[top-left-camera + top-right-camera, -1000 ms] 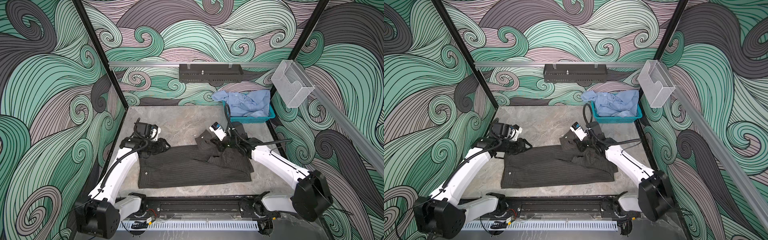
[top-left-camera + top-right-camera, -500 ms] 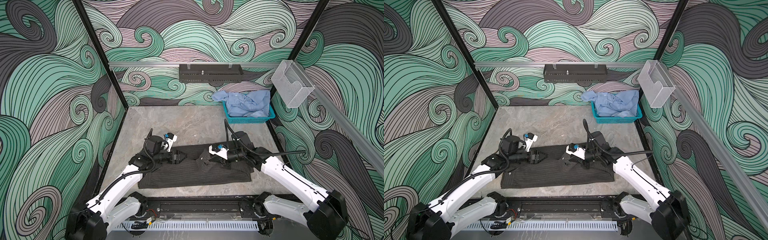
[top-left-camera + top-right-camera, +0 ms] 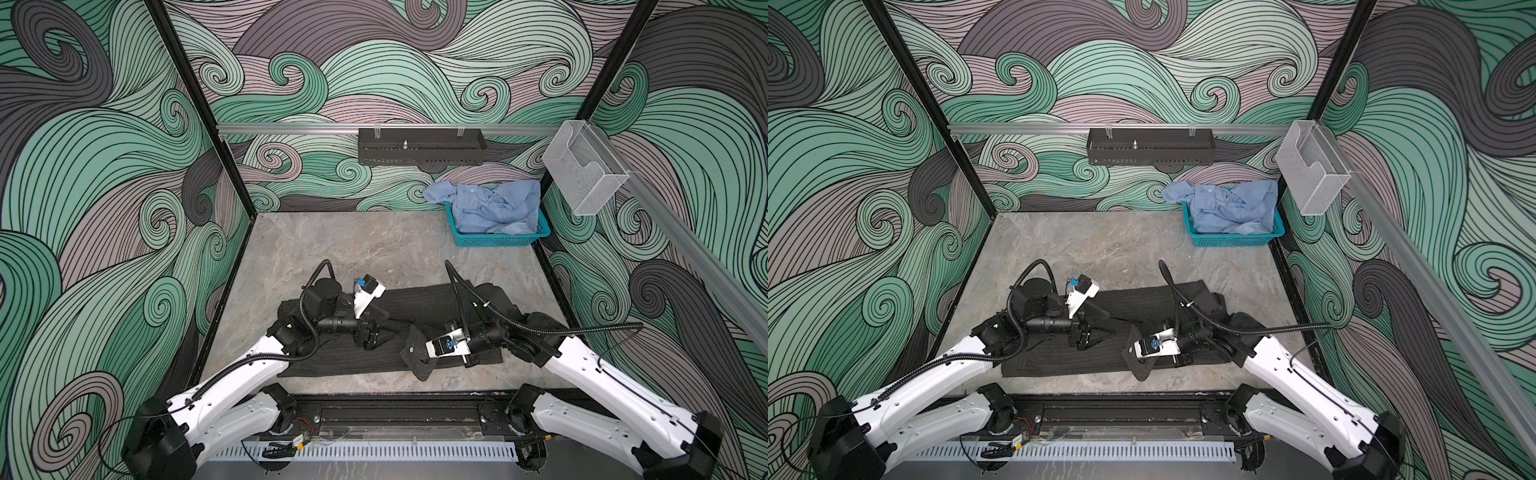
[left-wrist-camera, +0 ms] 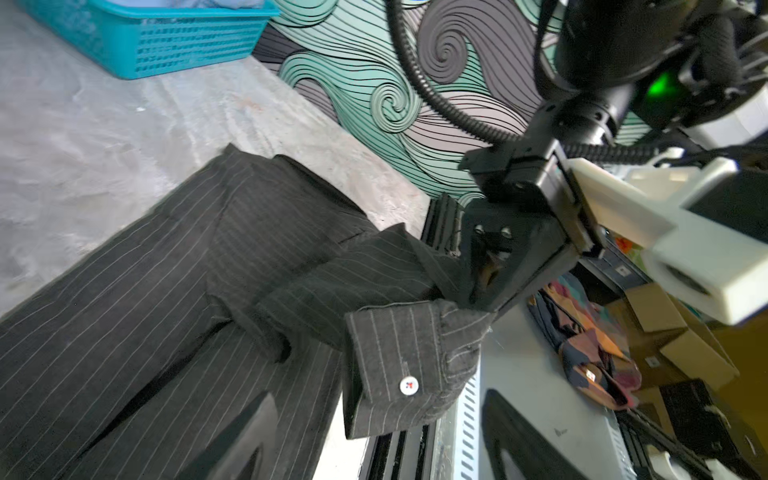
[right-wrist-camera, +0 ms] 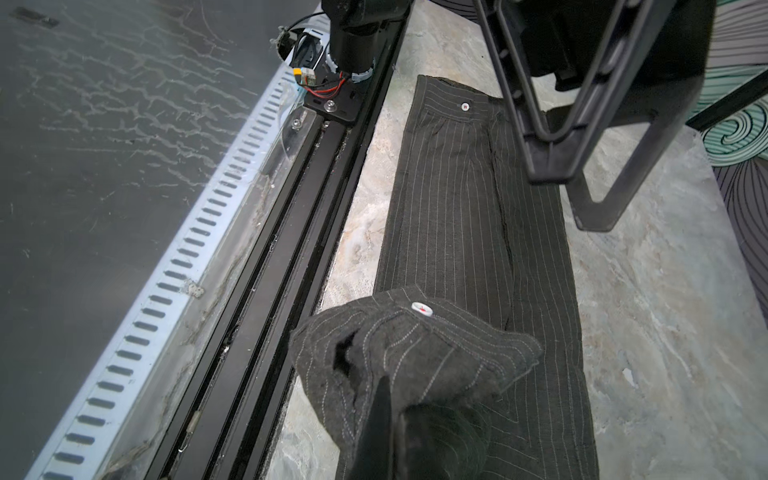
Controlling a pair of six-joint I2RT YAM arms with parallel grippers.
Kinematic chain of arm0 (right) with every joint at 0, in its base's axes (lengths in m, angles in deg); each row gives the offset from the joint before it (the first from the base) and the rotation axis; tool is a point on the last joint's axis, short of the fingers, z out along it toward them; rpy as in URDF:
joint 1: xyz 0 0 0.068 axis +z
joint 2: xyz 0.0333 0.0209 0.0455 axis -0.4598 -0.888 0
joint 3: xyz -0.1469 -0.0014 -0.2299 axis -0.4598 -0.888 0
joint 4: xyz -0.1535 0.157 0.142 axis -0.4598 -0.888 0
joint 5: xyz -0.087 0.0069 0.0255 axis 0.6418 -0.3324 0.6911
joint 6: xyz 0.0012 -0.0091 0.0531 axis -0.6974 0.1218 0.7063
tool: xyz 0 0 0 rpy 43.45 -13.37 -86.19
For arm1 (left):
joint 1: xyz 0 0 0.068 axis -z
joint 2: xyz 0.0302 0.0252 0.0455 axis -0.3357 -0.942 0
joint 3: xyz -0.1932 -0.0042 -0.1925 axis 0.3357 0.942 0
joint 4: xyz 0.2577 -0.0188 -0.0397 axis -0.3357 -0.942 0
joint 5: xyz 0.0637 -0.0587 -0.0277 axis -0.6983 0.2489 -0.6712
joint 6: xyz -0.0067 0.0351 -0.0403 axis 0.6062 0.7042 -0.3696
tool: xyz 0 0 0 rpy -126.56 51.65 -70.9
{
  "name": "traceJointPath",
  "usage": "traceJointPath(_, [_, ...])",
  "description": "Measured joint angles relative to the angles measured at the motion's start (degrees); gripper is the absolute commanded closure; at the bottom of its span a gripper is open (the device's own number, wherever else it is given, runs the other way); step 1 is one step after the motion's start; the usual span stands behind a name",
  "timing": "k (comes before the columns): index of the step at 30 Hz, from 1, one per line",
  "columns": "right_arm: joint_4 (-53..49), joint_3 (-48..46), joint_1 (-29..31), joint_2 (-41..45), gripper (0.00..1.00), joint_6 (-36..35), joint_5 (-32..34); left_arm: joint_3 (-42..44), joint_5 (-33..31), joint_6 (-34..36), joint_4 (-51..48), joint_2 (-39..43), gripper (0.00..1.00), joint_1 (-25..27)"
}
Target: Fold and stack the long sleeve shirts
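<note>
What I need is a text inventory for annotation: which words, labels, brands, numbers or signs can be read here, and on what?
No text is readable in any view.
Small labels on the cardboard boxes in the left wrist view: too blurred to read.
Cuff button on the dark pinstriped shirt: a tiny red mark, no legible letters.
Teal basket and light blue shirt: no print visible.

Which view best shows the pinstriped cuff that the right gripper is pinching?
The left wrist view: the pinstriped cuff faces it flat, its white button sharp, with the right gripper shut on its edge. The right wrist view shows it bunched, close up. In both top views it is small and dark.
</note>
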Motion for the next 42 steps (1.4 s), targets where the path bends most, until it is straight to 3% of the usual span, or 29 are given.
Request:
traceJointPath(3, [-0.96, 0.00, 2.40, 1.27, 1.00, -1.29, 1.99, 0.07, 1.20, 2.86, 0.39, 0.07, 0.07, 2.75])
traceJointPath(6, [-2.10, 0.00, 4.83, 1.86, 1.00, -2.25, 4.04, 0.07, 2.05, 5.25, 0.68, -0.17, 0.05, 4.92])
traceJointPath(16, [-4.31, 0.81, 9.88, 4.46, 1.00, -2.91, 7.87, 0.02, 2.34, 10.05, 1.77, -6.12, 0.05, 9.51])
traceJointPath(33, [-1.55, 0.83, 10.14, 7.54, 1.00, -1.77, 8.44, -0.07, 1.36, 10.21, 9.25, -9.92, 0.12, 13.29])
traceJointPath(35, [-1.40, 0.83, 10.14, 7.63, 1.00, -1.60, 8.44, -0.04, 1.20, 10.25, 9.79, -9.92, 0.18, 13.27])
traceJointPath(39, [-1.25, 0.83, 10.14, 7.61, 1.00, -1.29, 8.57, -0.07, 1.62, 10.23, 10.27, -9.92, 0.55, 13.29])
traceJointPath(42, [-1.25, 0.83, 10.14, 7.56, 1.00, -0.96, 9.18, -0.07, 1.92, 10.58, 9.70, -9.88, 0.72, 13.29])
